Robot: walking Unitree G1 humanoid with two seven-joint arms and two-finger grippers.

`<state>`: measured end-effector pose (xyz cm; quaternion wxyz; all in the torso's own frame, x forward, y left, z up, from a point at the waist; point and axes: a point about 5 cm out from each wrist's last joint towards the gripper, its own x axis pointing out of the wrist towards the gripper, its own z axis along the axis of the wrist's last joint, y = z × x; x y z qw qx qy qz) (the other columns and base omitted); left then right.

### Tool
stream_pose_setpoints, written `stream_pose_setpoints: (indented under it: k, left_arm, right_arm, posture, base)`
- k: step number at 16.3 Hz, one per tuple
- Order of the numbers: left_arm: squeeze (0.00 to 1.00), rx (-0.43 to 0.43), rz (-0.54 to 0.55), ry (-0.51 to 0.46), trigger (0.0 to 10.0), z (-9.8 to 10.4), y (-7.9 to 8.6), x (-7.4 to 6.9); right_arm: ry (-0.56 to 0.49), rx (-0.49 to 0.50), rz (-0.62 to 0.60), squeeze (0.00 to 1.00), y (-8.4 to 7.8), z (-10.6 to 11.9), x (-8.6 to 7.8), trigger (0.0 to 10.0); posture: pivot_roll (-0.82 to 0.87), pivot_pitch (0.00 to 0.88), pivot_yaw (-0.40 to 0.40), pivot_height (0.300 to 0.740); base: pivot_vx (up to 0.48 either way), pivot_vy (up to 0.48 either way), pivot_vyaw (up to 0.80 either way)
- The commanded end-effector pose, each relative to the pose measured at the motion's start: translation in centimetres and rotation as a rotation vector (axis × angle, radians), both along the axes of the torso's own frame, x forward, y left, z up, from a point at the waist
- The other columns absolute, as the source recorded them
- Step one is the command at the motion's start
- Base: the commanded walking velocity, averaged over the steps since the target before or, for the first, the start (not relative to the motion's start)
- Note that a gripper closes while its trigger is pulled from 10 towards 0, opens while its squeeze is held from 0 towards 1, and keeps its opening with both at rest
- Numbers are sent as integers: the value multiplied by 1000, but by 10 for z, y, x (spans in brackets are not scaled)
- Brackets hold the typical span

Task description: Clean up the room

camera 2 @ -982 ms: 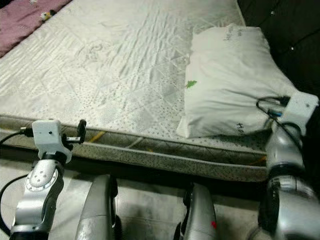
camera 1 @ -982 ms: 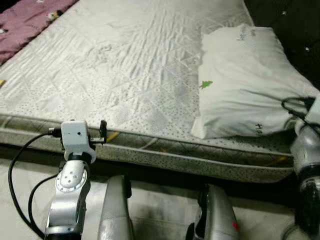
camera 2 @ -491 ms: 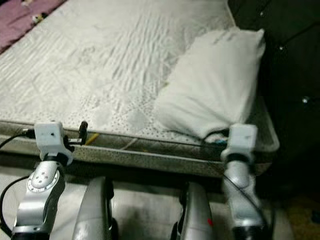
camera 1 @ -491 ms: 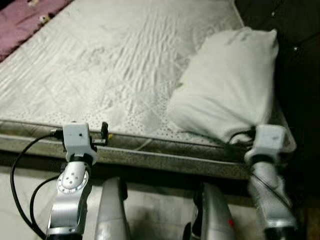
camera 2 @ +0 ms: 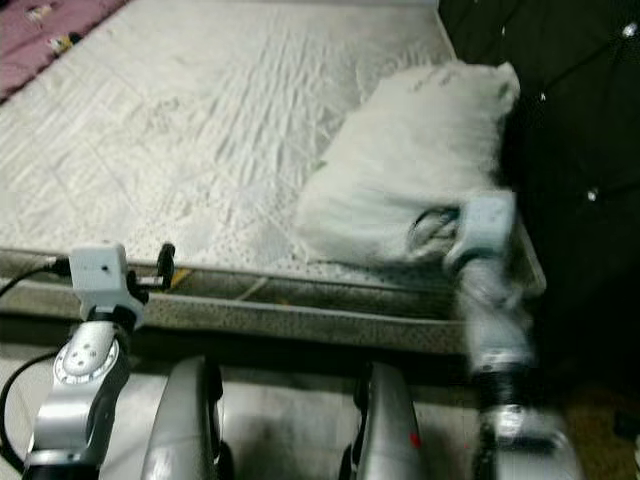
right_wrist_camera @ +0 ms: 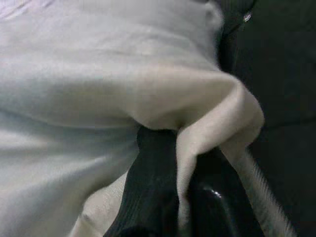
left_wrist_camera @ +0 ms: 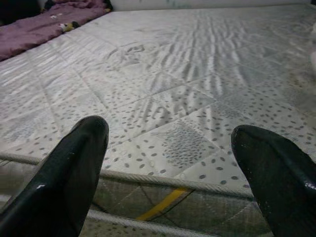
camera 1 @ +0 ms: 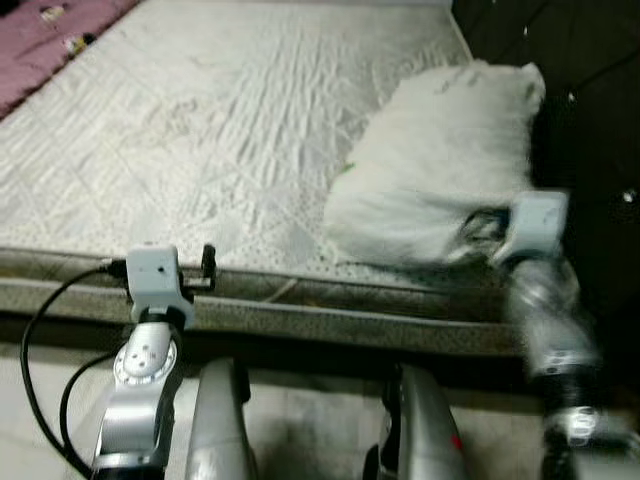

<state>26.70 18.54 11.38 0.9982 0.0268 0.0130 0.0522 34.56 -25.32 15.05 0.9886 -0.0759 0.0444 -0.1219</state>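
A white pillow [camera 1: 440,160] is seen on the right-hand part of a bare quilted mattress [camera 1: 220,130], close to the mattress's near right corner and beside the dark area along its right side. Its long axis runs diagonally: the far end points away and to the right, toward the dark side, while the near end points back toward the robot and the front edge of the mattress. The pillow is blurred in both eye views, so its printed marks cannot be read.

The right gripper [right_wrist_camera: 173,197] is placed at the pillow's near end, just above the mattress's front edge. In the right wrist view a fold of the white pillow cloth is pinched between the two black fingers [right_wrist_camera: 153,187], so the gripper is closed upon the pillow's corner. The right arm [camera 1: 550,330] is blurred in the eye views.

The left gripper [left_wrist_camera: 168,163] is held level at the front edge of the mattress, well apart from the pillow, on the robot's left. Its two fingers are spread wide, with nothing between them, and the piped border of the mattress with a yellow mark is seen past them.

A purple blanket [camera 1: 40,50] lies at the far left of the bed. The robot's two silver legs [camera 1: 225,420] are seen below, over a pale floor [camera 1: 320,420].
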Motion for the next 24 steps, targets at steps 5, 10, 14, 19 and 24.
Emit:
stream_pose_setpoints:
  k: [5, 10, 14, 19, 24]
  left_arm:
    - [0, 11, 18, -7, 10000, 1, 5, 2]
    - [0, 14, 24, -9, 10000, 2, 6, 2]
    - [0, 15, 17, -8, 10000, 2, 5, 3]
    - [0, 21, 13, -8, 10000, 2, 6, 2]
    - [0, 18, 12, -14, 10000, 2, 5, 3]
  right_arm:
    - [-74, -16, -225, 0, -88, 75, 17, 0]
    - [-127, 9, -362, 0, -125, 99, 3, 0]
    - [-29, 65, -331, 0, -113, 57, 4, 0]
    - [46, 196, -276, 0, -75, 11, 12, 2510]
    - [22, 143, -241, 1000, -64, 24, 23, 10000]
  posture:
    - [116, 34, -15, 541]
    - [122, 29, -11, 541]
    - [123, 27, -6, 541]
    - [134, 24, -6, 541]
    - [136, 12, -14, 541]
  base:
    - [0, 0, 0]
    - [0, 0, 0]
    - [0, 0, 0]
    - [0, 0, 0]
    - [0, 0, 0]
